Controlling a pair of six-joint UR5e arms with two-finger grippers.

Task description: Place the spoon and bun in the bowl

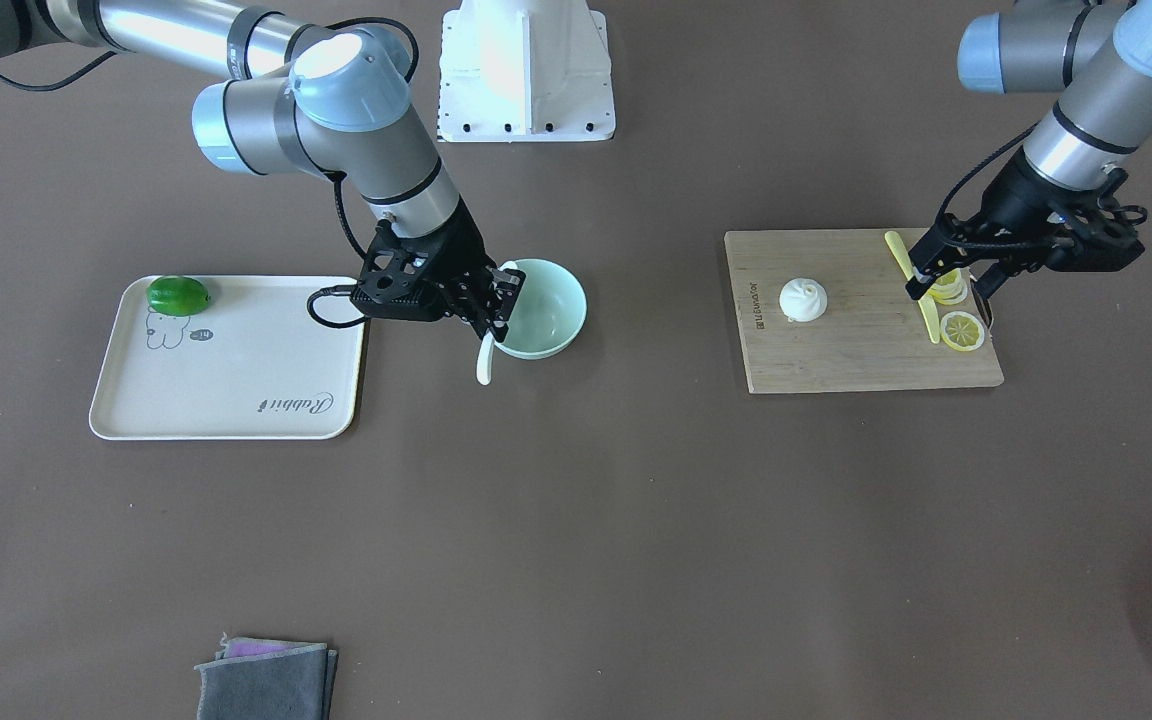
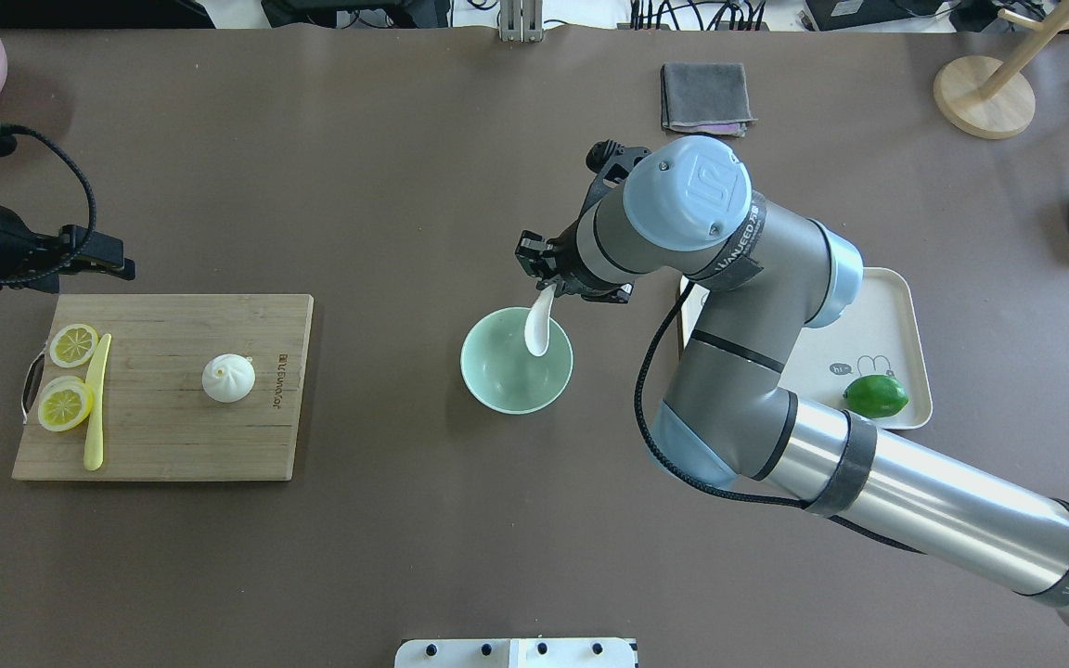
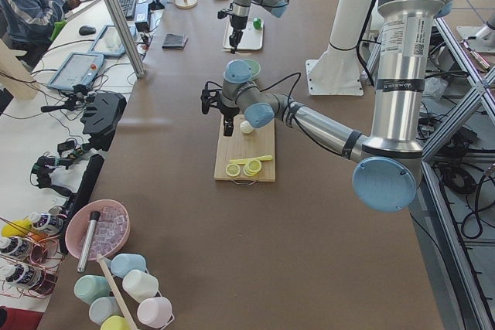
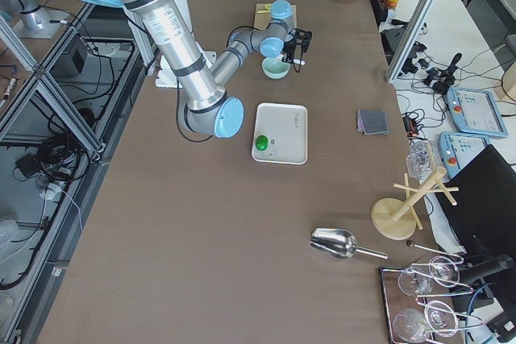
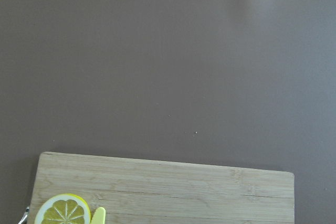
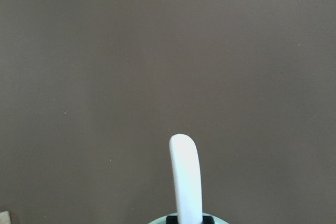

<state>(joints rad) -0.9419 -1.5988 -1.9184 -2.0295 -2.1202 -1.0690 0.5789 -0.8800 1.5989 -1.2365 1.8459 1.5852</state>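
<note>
- The spoon (image 6: 186, 182), closest to the right wrist's lens, was pinched by its handle in the right gripper (image 1: 496, 305). Its scoop hung over the bowl (image 2: 488, 385), though I couldn't tell whether the two touched.
- To my eye the step in hand was setting the spoon in. Next it wanted a slight lowering, then the fingers parting.
- The bun (image 2: 227, 378) sat on the cutting board (image 2: 173, 445), well apart from the bowl.
- The left gripper (image 1: 948, 290) hovered over the lemon slices (image 2: 66, 404) at the board's end, fingers seemingly spread and holding nothing. It would have to move across to the bun.
</note>
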